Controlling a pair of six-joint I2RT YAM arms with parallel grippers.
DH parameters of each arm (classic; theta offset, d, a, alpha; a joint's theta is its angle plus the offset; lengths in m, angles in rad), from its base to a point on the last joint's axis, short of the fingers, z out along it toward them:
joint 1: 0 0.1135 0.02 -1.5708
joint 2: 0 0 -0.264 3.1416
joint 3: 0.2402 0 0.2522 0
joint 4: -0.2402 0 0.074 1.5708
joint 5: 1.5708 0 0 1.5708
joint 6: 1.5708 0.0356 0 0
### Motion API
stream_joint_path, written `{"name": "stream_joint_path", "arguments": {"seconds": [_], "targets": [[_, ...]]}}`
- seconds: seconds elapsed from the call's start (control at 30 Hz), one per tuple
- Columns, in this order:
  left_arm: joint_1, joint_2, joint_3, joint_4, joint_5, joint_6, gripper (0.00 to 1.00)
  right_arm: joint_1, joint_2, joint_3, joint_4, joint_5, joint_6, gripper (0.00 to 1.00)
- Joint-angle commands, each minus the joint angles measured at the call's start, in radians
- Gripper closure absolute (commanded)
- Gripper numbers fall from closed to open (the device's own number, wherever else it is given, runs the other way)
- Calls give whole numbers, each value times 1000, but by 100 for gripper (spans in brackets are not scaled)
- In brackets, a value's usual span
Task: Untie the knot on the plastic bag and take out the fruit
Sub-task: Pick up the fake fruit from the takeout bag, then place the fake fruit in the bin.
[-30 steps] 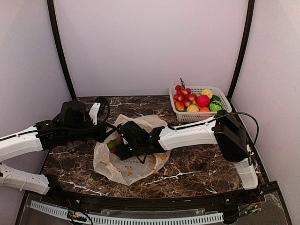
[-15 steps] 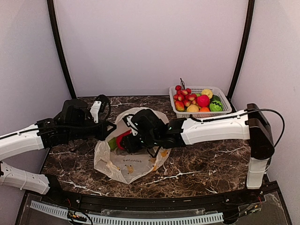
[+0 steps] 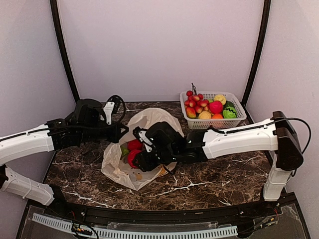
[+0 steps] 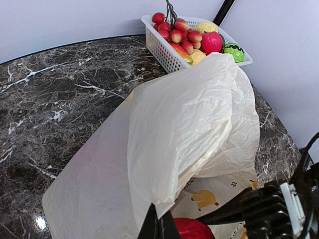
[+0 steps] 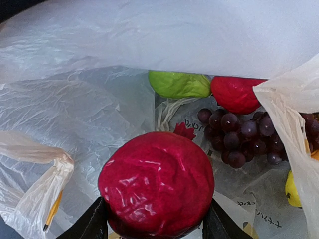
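The cream plastic bag (image 3: 149, 123) lies open on the marble table, and its knot is out of view. My left gripper (image 3: 119, 133) is shut on the bag's upper edge (image 4: 164, 199) and holds the mouth up. My right gripper (image 5: 155, 225) is shut on a glossy red pomegranate-like fruit (image 5: 157, 181) at the mouth, also seen from above (image 3: 132, 158). Deeper inside lie a green fruit (image 5: 179, 83), a red fruit (image 5: 237, 93), a dark purple grape bunch (image 5: 239, 132) and a yellow piece (image 5: 294, 190).
A white mesh basket (image 3: 234, 118) with several fruits stands at the back right of the table, also in the left wrist view (image 4: 158, 47). The right arm (image 3: 239, 139) stretches across the table's middle toward the bag.
My right gripper went into the bag and has risen with the red fruit. My left gripper moved right and back, lifting the bag's mouth higher.
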Motion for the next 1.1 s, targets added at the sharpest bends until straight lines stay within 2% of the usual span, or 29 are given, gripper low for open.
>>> {"name": "stream_joint_path", "arguments": {"seconds": [0.0, 0.3, 0.47, 0.53, 0.6, 0.77, 0.87, 0.9, 1.0, 1.07], "targets": [[-5, 43, 61, -2, -21, -3, 99, 12, -94, -7, 23, -49, -44, 48], [-3, 87, 109, -61, -86, -20, 99, 17, -271, -81, 40, -67, -35, 49], [-2, 77, 132, -91, -115, -45, 97, 17, -358, -84, -1, 11, -43, 49], [-1, 75, 157, -124, -115, -51, 93, 16, -391, -78, -22, 56, -59, 49], [-1, 69, 182, -157, -109, -57, 85, 13, -421, -71, -44, 109, -76, 49], [-1, 20, 235, -224, -76, -44, 51, -9, -489, -67, -92, 192, -88, 49], [7, -8, 274, -269, -61, -18, 40, -21, -524, -68, -118, 238, -99, 49], [13, -11, 307, -308, -55, -3, 32, -27, -534, -66, -130, 256, -104, 49], [70, -2, 381, -392, -1, 30, 12, -51, -563, -54, -178, 309, -111, 50], [139, 8, 414, -427, 60, 54, 7, -74, -578, -47, -213, 330, -102, 51]]}}
